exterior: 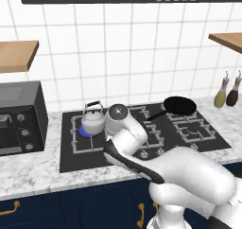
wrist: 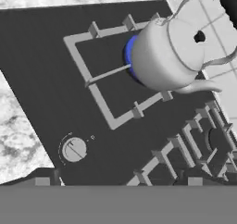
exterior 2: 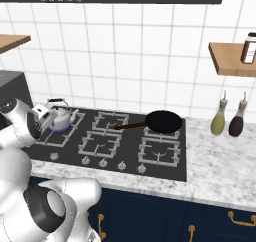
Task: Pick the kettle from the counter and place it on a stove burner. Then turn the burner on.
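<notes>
The silvery kettle (exterior: 93, 121) (exterior 2: 61, 118) (wrist: 166, 56) stands upright on the stove burner (wrist: 129, 56) at the cooktop's left end, inside its square grey grate (wrist: 99, 75). A blue flame (exterior: 86, 131) glows under it. My gripper (wrist: 118, 182) hovers over the cooktop's front left part, short of the kettle and touching nothing. Its fingertips (wrist: 41, 181) stand wide apart, open, with nothing between them. A round silver knob (wrist: 74, 149) lies just ahead of them. The speckled counter (exterior: 28, 171) (wrist: 18, 126) runs around the cooktop. In the left base view my own wrist hides the fingers.
A black frying pan (exterior: 179, 105) (exterior 2: 162, 121) rests on the back right burner. Two bottles (exterior: 220, 96) (exterior 2: 218, 121) stand on the counter at the right. A dark oven box (exterior: 19, 119) sits left of the cooktop. Wooden shelves (exterior 2: 232, 58) hang on the tiled wall.
</notes>
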Controlling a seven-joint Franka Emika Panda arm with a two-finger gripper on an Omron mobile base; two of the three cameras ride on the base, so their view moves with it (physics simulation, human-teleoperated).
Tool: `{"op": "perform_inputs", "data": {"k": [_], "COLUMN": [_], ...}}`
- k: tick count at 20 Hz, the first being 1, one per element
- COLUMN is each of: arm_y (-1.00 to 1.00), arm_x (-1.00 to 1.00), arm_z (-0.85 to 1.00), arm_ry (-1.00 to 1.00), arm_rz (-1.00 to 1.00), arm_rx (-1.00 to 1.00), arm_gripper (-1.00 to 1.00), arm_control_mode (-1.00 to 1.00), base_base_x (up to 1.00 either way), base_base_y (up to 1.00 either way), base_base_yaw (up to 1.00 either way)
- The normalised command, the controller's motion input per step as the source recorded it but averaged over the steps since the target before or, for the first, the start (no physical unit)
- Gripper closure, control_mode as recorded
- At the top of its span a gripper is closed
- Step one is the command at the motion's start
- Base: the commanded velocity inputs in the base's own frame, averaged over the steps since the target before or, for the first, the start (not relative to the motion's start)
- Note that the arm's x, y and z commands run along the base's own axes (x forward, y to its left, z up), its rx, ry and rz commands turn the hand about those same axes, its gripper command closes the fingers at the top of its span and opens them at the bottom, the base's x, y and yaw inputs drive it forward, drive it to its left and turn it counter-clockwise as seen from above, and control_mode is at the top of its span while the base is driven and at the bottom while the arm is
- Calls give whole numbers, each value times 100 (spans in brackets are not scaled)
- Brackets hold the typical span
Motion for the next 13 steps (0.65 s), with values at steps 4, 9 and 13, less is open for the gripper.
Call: {"op": "perform_inputs", "data": {"k": [4,9,13], "arm_y": [-100,-100,-99], "arm_x": [-100,-100,-100], "arm_z": [77,40,6], "arm_ry": [-46,-45,-44], "arm_rz": [-3,0,0], "arm_rx": [23,29,42], "arm_gripper": [-100,-100,-100], "arm_control_mode": [-100,-100,-100], "base_base_x": [0,0,0], "base_base_y": [0,0,0], "base_base_yaw": [0,0,0]}}
